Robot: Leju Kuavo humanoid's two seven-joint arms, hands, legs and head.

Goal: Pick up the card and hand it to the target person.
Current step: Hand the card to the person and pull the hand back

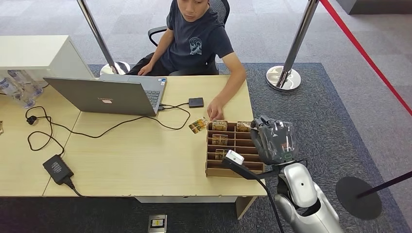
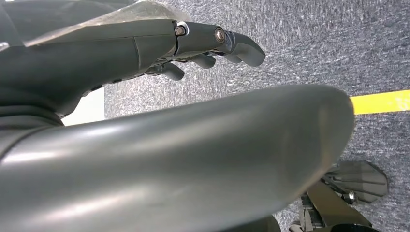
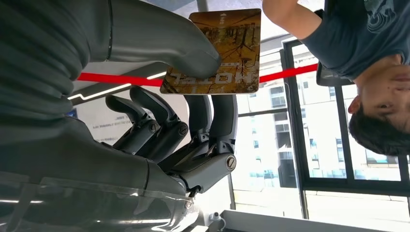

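My right hand [image 1: 274, 141] hovers over the right side of a brown compartment box [image 1: 233, 171] at the table's right end. In the right wrist view this hand [image 3: 183, 121] pinches a brown-and-gold printed card [image 3: 217, 48] between thumb and fingers, lifted clear of the box. The person [image 1: 194, 43] in a dark T-shirt sits across the table, one hand [image 1: 215, 114] resting at the box's far edge; the person [image 3: 367, 72] is also visible beyond the card. My left hand [image 2: 212, 43] hangs over grey carpet with its fingers loosely apart, holding nothing.
More cards [image 1: 219, 125] stand in the box and one loose card [image 1: 197, 125] lies beside it. An open laptop [image 1: 111, 94], a small black device [image 1: 196, 102], a power brick [image 1: 57, 168] and cables lie on the table. A stanchion [image 1: 284, 77] with red rope stands on the right.
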